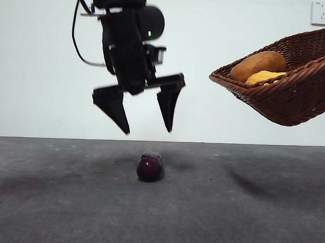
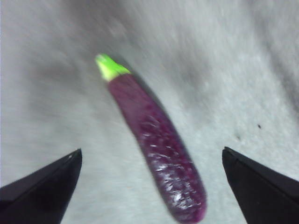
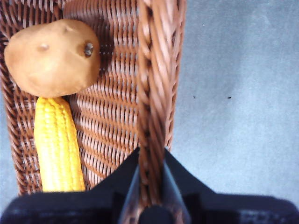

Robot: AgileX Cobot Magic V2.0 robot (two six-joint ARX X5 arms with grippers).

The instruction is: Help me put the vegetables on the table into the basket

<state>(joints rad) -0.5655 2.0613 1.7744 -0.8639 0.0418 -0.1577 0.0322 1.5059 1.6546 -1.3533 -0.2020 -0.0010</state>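
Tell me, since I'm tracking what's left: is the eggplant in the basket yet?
Out. The eggplant lies on the table under the open left claw; the raised basket holds only potato and corn.
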